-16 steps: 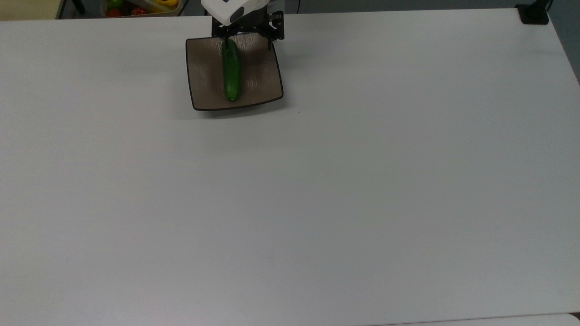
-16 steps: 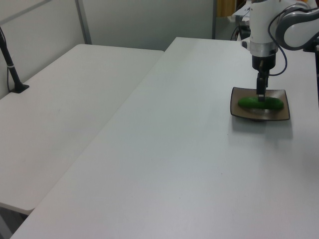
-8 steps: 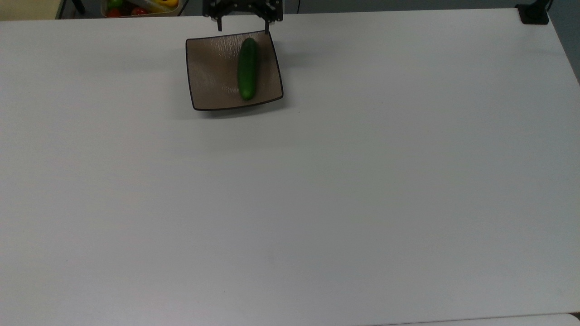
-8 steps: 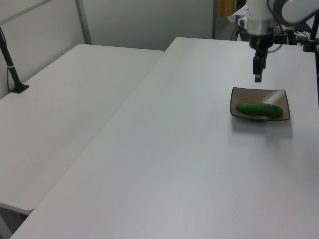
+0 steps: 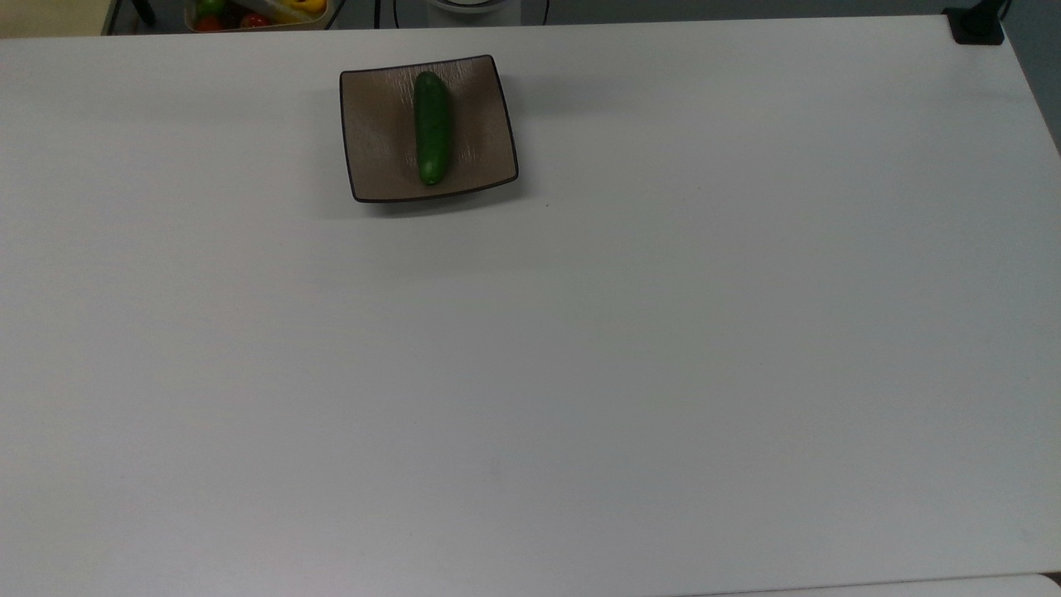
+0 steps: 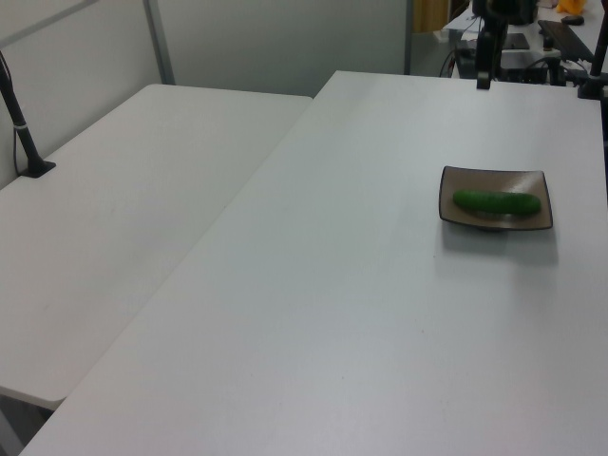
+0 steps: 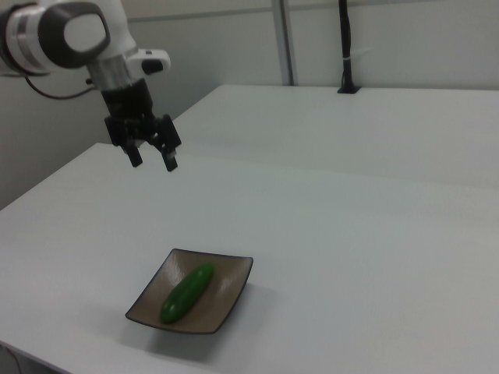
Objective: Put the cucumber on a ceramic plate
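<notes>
Cucumber (image 5: 433, 127): lies lengthwise across middle of ceramic plate (image 5: 373, 157), free of rim, resting flat in shallow dish so unlikely to roll. Gripper (image 7: 151, 157): high above plate, fingers spread, empty. Placement judged complete.

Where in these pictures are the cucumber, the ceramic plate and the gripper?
cucumber (image 5: 433, 128), top view, middle of its body.
ceramic plate (image 5: 375, 133), top view, bare surface left of the cucumber.
gripper (image 7: 153, 158), right view, midway between its open fingertips.
</notes>
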Robot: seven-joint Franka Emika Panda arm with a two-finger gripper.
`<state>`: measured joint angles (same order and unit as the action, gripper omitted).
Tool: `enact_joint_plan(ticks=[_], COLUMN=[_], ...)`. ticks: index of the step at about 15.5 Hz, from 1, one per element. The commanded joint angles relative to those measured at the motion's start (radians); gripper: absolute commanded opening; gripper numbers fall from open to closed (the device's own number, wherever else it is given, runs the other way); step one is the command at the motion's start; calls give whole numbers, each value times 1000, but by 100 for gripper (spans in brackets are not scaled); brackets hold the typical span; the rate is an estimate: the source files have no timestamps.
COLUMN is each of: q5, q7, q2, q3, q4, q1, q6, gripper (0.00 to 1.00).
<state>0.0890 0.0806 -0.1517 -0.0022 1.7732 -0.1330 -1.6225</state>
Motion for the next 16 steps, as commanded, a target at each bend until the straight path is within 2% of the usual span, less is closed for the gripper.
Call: enact_joint_plan(ticks=[1,4,8,13,16], q5=[-26,-31,-116,-120,-129], q7=[13,57,50,10,-5], q2=[44,49,89,147,147], q3=[1,8,-1,-19,-19], q4=[-124,-150,-170,-170,-170], q1=[6,13,67,70,70], q6=[124,136,64,-121,-125], gripper=[100,100,100,100,100])
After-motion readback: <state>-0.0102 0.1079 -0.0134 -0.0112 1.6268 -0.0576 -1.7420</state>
